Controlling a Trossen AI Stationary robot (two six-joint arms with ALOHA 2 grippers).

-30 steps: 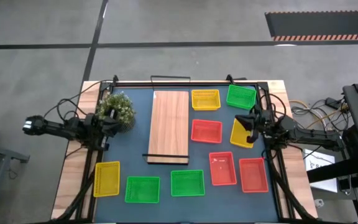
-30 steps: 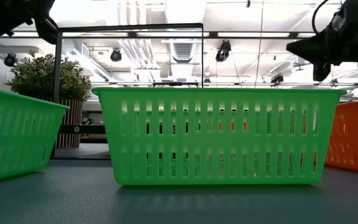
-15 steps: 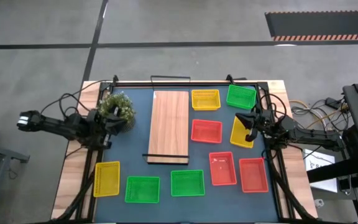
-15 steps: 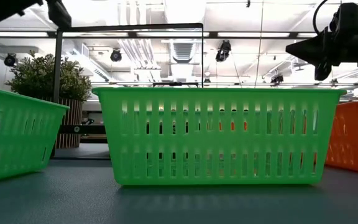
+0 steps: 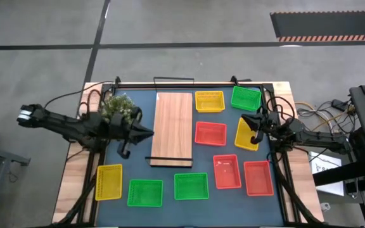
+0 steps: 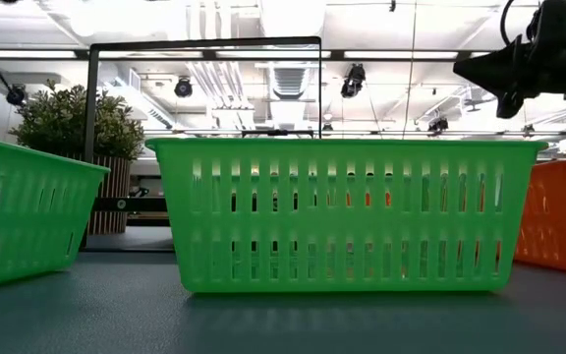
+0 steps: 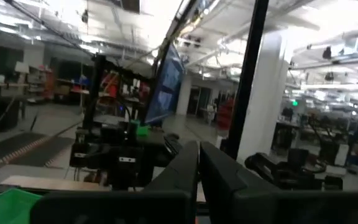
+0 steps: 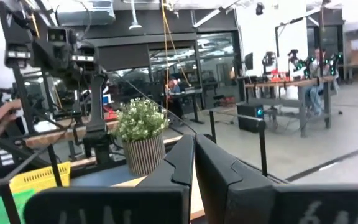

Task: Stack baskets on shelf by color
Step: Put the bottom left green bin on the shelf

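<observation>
Nine baskets spread over a dark blue tabletop (image 5: 141,171), none on the shelf (image 5: 173,129). Shelf at frame centre, long axis running top to bottom of the high view, a thin black rail at each short end, wood surface bare. Open tabletop left of the shelf, between it and the potted plant (image 5: 117,110) at upper left; narrower clear strip along the shelf's right edge.

Right of the shelf, upper part of the frame: yellow basket (image 5: 209,101), green basket (image 5: 246,98) slightly skewed, red-orange basket (image 5: 210,133) just below, and a tilted yellow basket (image 5: 246,135) near the right table edge. Lower right: two red-orange baskets (image 5: 227,171) (image 5: 257,177) side by side, long axes top to bottom. Along the bottom edge: two green baskets (image 5: 191,186) (image 5: 145,192), long axes left to right, and a yellow one (image 5: 109,182) at lower left, long axis top to bottom.

Left gripper (image 5: 146,133) above the bare tabletop between plant and shelf, fingers (image 7: 219,171) pressed together, nothing held. Right gripper (image 5: 253,130) over the tilted yellow basket, fingers (image 8: 211,163) likewise closed against each other, nothing between them
</observation>
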